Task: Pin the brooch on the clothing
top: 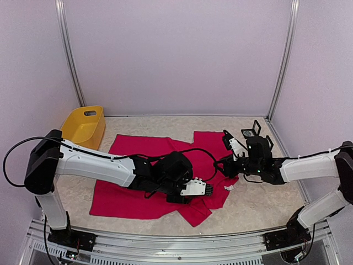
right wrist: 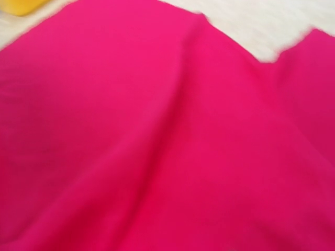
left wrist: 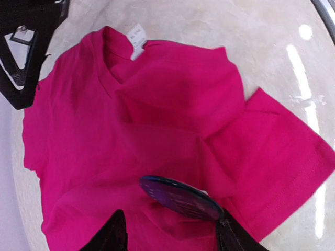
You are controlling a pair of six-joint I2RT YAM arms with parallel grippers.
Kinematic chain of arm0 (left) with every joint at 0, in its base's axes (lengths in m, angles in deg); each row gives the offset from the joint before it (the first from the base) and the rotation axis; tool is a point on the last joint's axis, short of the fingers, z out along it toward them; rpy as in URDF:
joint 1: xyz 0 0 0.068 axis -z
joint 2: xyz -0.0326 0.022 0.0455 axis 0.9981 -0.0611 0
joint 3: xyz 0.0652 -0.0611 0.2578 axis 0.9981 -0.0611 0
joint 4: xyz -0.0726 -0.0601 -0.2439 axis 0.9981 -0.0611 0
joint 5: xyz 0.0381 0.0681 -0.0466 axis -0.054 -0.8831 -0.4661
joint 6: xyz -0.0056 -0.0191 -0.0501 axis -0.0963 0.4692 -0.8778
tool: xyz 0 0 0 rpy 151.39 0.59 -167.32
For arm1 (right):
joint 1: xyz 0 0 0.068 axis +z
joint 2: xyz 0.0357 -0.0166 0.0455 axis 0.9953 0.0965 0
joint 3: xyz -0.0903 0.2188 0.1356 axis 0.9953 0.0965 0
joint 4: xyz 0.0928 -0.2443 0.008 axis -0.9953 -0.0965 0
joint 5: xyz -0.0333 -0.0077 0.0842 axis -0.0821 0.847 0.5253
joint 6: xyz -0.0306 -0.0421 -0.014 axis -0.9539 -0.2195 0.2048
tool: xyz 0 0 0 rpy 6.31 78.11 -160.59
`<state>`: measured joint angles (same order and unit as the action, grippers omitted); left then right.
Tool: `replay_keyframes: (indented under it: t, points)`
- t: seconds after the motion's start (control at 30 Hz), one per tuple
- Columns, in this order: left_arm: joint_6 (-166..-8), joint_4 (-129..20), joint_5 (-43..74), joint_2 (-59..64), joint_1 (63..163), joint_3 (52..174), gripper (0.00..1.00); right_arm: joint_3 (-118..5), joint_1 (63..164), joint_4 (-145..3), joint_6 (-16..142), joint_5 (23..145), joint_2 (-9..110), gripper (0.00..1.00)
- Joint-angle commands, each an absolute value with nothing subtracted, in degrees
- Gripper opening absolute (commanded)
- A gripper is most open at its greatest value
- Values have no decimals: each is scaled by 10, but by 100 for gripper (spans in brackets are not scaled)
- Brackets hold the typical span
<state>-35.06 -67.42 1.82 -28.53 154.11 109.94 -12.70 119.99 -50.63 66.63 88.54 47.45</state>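
The crimson-pink T-shirt lies spread on the table, and it fills the left wrist view and the right wrist view. The brooch, a round dark blue-purple disc, sits tilted over the fabric. Its right edge is against my left gripper's right finger, and the left finger is clear of it. My left gripper is low over the shirt's front right part, jaws apart. My right gripper is at the shirt's right edge near the collar. Its fingers are hidden behind close, blurred fabric.
A yellow plastic tub stands at the back left, beside the shirt. The shirt's white neck label shows at the collar. The right arm's black gripper body sits by the shirt's shoulder. Walls enclose the table on three sides.
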Motion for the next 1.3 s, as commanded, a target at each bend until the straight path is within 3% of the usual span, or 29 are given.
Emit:
replay_keyframes:
  t: [0.0,0.13,0.27,0.47,0.6,0.8,0.9,1.1,1.27]
  points:
    - [-347,-780,51,-272,1553,1138,58,-138,1183,-542,712,817,518,36]
    - [-397,-849,96,-273,1555,1170,61,-190,1156,-610,752,794,596,19]
    - [-440,-846,152,-231,1539,1163,63,-232,1135,-643,766,804,677,13]
    - [-650,-706,136,-162,1406,1045,57,-323,1106,-695,754,783,757,12]
    - [-799,-678,32,-193,1297,995,48,-426,1081,-733,718,778,821,12]
    - [-861,-648,-23,-228,1210,958,48,-654,1052,-839,662,778,943,12]
    - [-874,-638,-40,-249,1178,951,49,-719,1058,-874,633,778,949,12]
    - [-900,-613,-44,-296,1147,963,49,-602,1106,-883,614,752,794,13]
    - [-895,-604,-44,-311,1146,973,50,-426,1238,-884,630,796,652,14]
